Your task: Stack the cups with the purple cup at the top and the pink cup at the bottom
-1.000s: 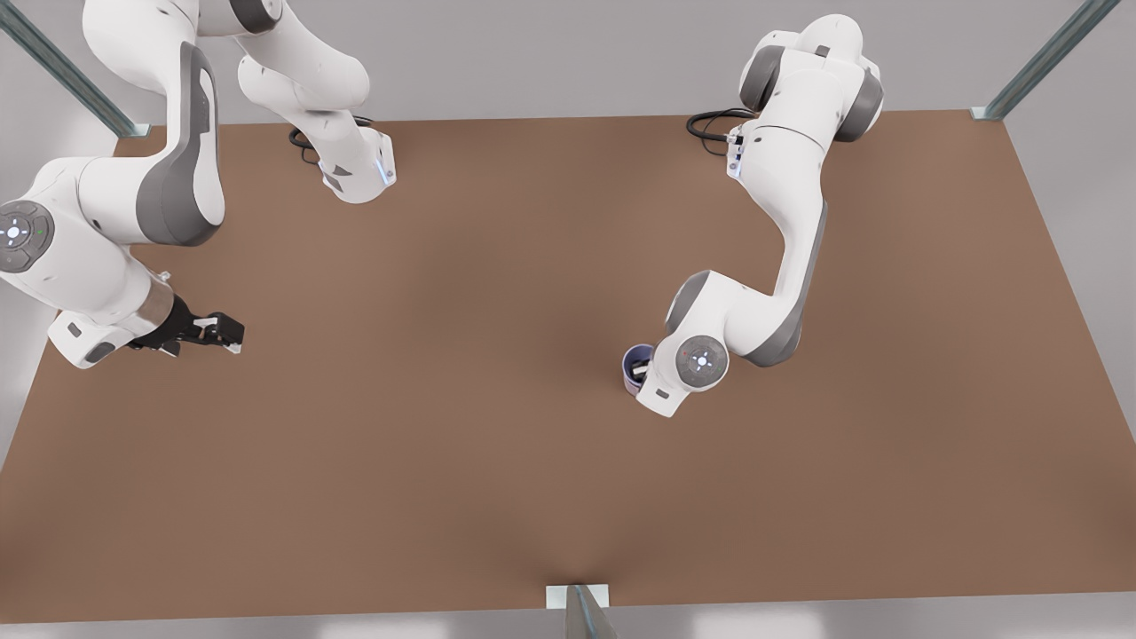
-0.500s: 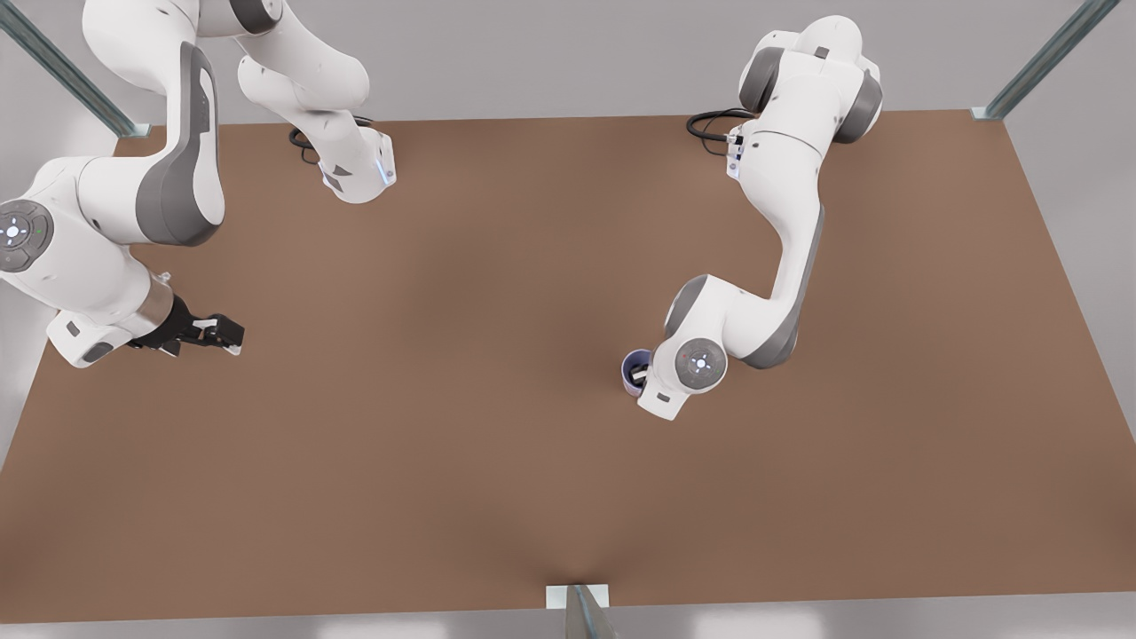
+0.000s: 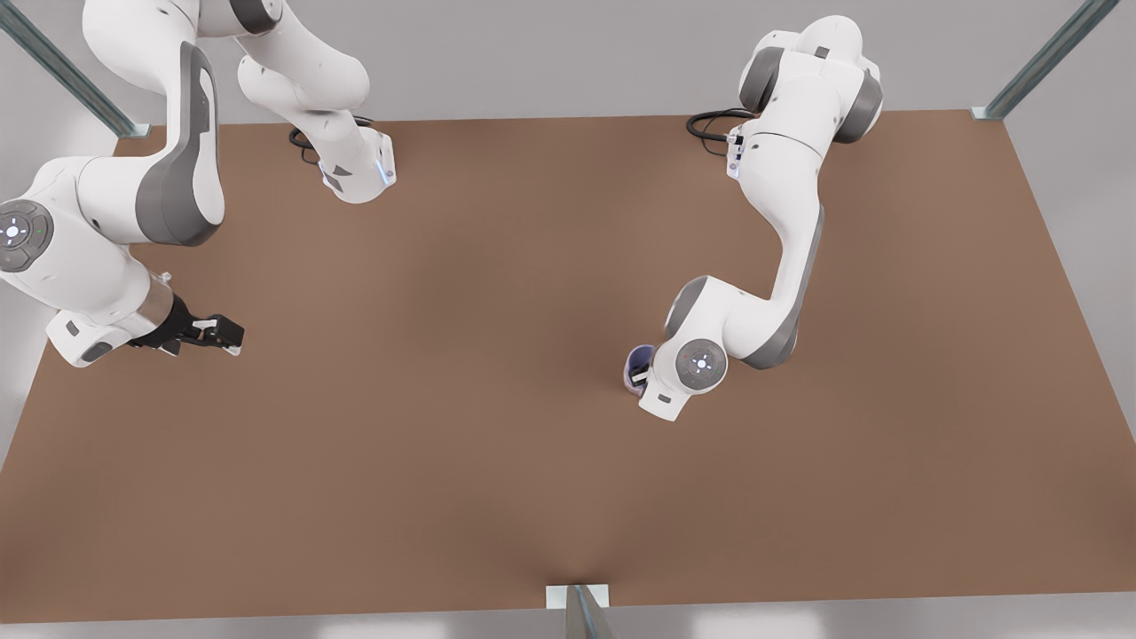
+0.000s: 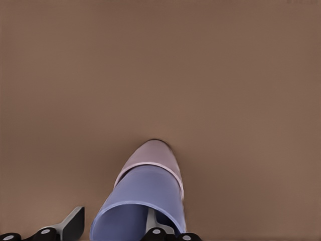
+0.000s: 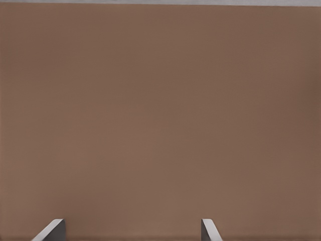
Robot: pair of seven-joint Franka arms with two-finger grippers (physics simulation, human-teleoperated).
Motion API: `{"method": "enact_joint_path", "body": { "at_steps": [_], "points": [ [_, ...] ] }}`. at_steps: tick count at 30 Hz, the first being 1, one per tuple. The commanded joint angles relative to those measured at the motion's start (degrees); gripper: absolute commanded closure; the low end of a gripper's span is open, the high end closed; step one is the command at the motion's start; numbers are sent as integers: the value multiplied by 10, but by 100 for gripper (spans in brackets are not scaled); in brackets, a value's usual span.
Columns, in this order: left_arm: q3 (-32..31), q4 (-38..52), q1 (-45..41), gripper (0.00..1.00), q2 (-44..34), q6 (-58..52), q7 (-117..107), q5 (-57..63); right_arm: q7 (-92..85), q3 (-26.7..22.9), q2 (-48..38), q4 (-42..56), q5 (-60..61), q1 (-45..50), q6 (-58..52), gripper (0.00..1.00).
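Nesting inside the pink cup [image 4: 153, 155], the purple cup [image 4: 142, 201] is sitting with its body well down and its rim standing proud above the pink one, as the left wrist view is showing. The left gripper [image 4: 113, 232] is straddling the purple cup's rim: one finger is reaching down inside the cup against its wall, the other is lying outside and apart from it. Its jaws are looking spread, not pinching the wall, though the close angle is making it hard to be sure that the inner finger is clear.

In the front view the pair is showing as a small lavender shape [image 3: 637, 362] on the brown table [image 3: 461, 461], toward the front view's right, half tucked under the wrist of that arm. The stack is appearing slightly tilted in the wrist view, and I cannot tell whether that is the cups leaning or only the camera's angle.

Meanwhile the right gripper [image 3: 222, 335] is waiting near the table's edge at the front view's left, well apart from the cups, its jaws spread over bare tabletop with nothing between them.

Judging from this, the stacking itself is looking done, pink below and purple above. What is left is for the left gripper to lift straight out without dragging the purple cup up or tipping the pair.
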Motion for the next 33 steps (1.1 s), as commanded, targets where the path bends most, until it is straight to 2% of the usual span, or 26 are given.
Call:
{"method": "enact_joint_path", "body": {
  "at_steps": [1,3,4,16,21,23,24,26,27,28,29,33],
  "points": [
    [1,0,0,30,-1,0,-4,0,7,0,-1,0,0,1,0,0],
    [0,0,1,8,-1,0,-4,0,7,0,-1,0,0,1,0,0],
    [0,0,1,1,0,0,-3,1,9,0,-1,0,0,2,0,0],
    [0,0,6,0,-15,-15,-2,2,11,2,-1,0,0,3,-1,0],
    [-9,-6,-5,0,-37,-68,-9,0,11,2,-1,0,0,3,-1,0],
    [-6,6,3,1,-49,-141,5,1,11,2,-1,0,0,3,-1,0],
    [3,15,25,1,-68,-164,79,6,11,2,-1,0,0,3,-1,0],
    [50,29,67,1,-107,-202,399,85,11,2,-1,0,0,3,-1,0],
    [68,36,85,1,-124,-208,453,83,11,2,-1,0,0,3,-1,0],
    [66,-94,118,0,-243,-142,459,80,11,2,-1,0,0,3,-1,0],
    [66,-139,118,0,-285,-103,453,87,11,2,-1,0,0,3,-1,0],
    [72,-129,119,0,-284,-130,453,84,13,3,-1,0,0,3,-1,0]
  ]
}}
